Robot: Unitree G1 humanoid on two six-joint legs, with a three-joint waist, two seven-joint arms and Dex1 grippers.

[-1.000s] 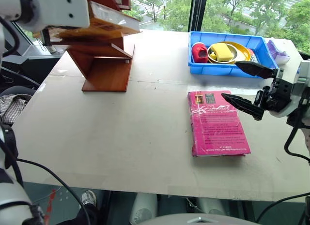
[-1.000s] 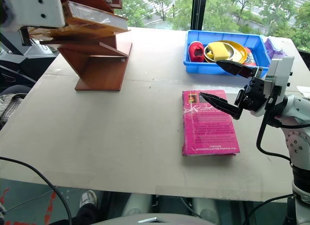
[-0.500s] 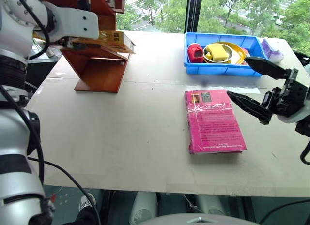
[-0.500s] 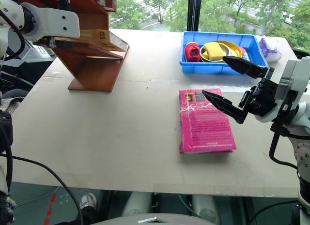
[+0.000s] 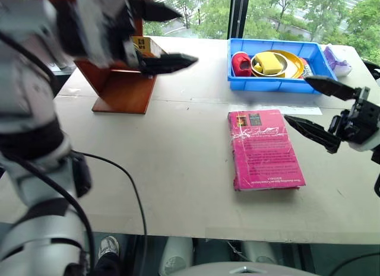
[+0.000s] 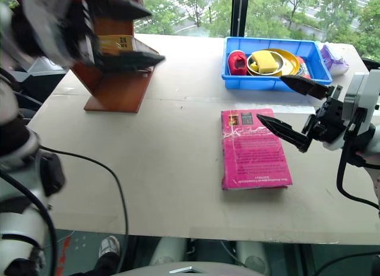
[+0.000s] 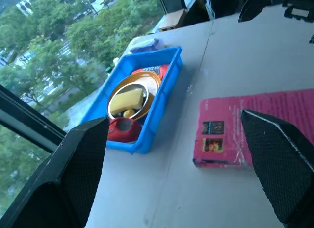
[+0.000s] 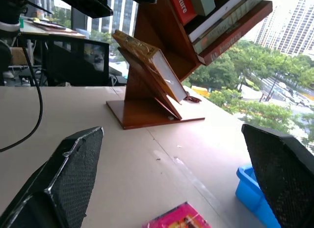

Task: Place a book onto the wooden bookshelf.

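The book [image 8: 147, 66] lies tilted on a slanted board of the wooden bookshelf [image 8: 152, 108], just behind my left gripper [image 5: 169, 38], whose jaws gape empty. My right gripper [image 6: 294, 110] hangs with jaws wide, holding nothing. Placement looks done; only pulling clear remains.

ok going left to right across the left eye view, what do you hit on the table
wooden bookshelf with the yellow-orange book on it → left gripper → magenta-pink book → blue plastic tray → right gripper
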